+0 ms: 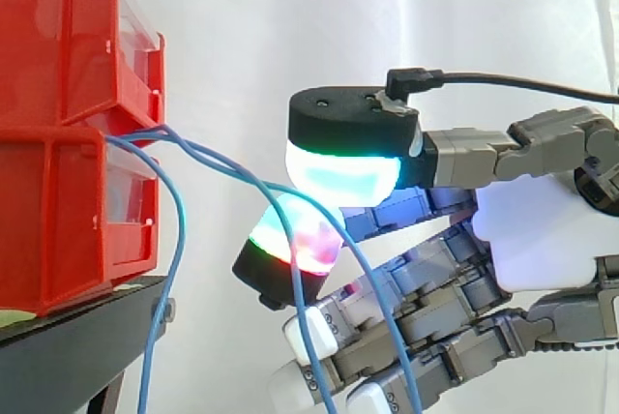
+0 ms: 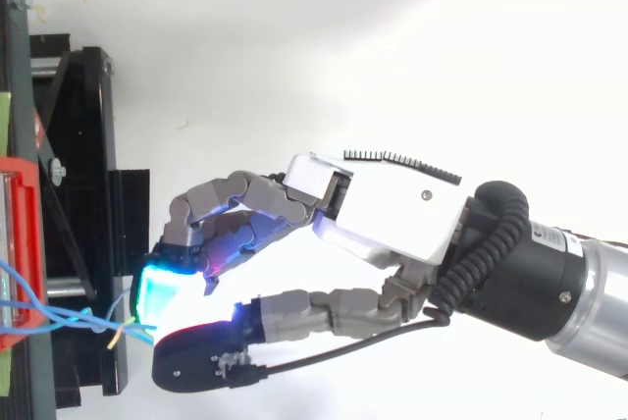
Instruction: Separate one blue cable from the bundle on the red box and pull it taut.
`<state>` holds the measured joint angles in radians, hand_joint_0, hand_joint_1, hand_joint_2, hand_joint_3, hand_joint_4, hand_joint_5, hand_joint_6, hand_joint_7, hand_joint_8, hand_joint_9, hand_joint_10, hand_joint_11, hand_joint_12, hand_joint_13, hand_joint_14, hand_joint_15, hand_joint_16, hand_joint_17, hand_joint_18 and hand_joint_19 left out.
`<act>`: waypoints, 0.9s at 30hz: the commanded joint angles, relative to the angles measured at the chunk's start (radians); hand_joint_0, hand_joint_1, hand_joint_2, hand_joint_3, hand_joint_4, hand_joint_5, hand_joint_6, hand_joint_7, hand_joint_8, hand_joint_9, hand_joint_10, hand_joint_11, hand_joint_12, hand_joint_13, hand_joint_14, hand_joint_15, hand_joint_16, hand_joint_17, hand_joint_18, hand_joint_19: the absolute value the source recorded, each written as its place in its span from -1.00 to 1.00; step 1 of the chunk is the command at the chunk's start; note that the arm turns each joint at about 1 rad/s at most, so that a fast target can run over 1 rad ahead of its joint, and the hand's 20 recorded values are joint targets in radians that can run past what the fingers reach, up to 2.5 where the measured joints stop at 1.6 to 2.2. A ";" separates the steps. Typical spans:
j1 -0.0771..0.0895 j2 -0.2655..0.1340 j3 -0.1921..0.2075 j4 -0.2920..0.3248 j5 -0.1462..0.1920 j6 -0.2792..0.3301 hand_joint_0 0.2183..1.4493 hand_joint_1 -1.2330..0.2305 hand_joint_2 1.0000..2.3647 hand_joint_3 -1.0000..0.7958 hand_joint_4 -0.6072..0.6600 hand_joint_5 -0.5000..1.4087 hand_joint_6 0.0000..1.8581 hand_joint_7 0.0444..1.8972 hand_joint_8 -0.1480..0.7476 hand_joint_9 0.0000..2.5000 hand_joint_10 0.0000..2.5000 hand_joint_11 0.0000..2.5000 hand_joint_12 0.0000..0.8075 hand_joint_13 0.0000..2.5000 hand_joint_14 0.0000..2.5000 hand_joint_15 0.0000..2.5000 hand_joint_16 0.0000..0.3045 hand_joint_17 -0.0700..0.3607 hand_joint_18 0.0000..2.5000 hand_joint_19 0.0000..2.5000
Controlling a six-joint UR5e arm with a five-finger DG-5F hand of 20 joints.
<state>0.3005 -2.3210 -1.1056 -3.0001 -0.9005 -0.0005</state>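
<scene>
Two stacked red bins (image 1: 68, 211) stand at the left on a black stand (image 1: 68, 346). Several thin blue cables (image 1: 222, 164) come out between the bins and run right toward my hand (image 1: 542, 230). The thumb's cyan-green pad (image 1: 343, 174) and a finger's red-green pad (image 1: 295, 235) close together on one blue cable, which continues down across the other fingers. Another blue cable (image 1: 177, 230) hangs slack beside the lower bin. From above, the hand (image 2: 392, 204) reaches left, its glowing pads (image 2: 159, 292) meeting the blue cables (image 2: 69, 318) at the red bin (image 2: 20, 243).
The black stand's frame (image 2: 88, 145) runs along the left edge in the top view, close to the fingertips. A white curtain lies behind, with open space above and to the right of the bins.
</scene>
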 commanded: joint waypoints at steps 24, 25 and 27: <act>0.000 0.000 0.000 0.001 -0.002 0.001 -0.73 -0.35 -1.00 -0.44 0.27 -0.63 -0.07 0.03 0.17 -0.31 -0.99 -0.58 0.09 -0.44 -0.99 -0.78 -0.63 -0.09 -0.38 -0.76; 0.000 0.000 0.001 0.003 -0.002 0.001 -0.72 -0.37 -1.00 -0.44 0.26 -0.63 -0.07 0.03 0.17 -0.31 -0.99 -0.58 0.09 -0.44 -0.99 -0.78 -0.63 -0.09 -0.38 -0.76; 0.000 0.000 0.001 0.003 -0.002 0.001 -0.59 -0.47 -1.00 -0.44 0.20 -0.64 -0.07 0.06 0.09 -0.32 -0.99 -0.57 -0.01 -0.46 -0.99 -0.78 -0.69 -0.18 -0.42 -0.75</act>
<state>0.3007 -2.3210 -1.1053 -2.9983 -0.9020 0.0000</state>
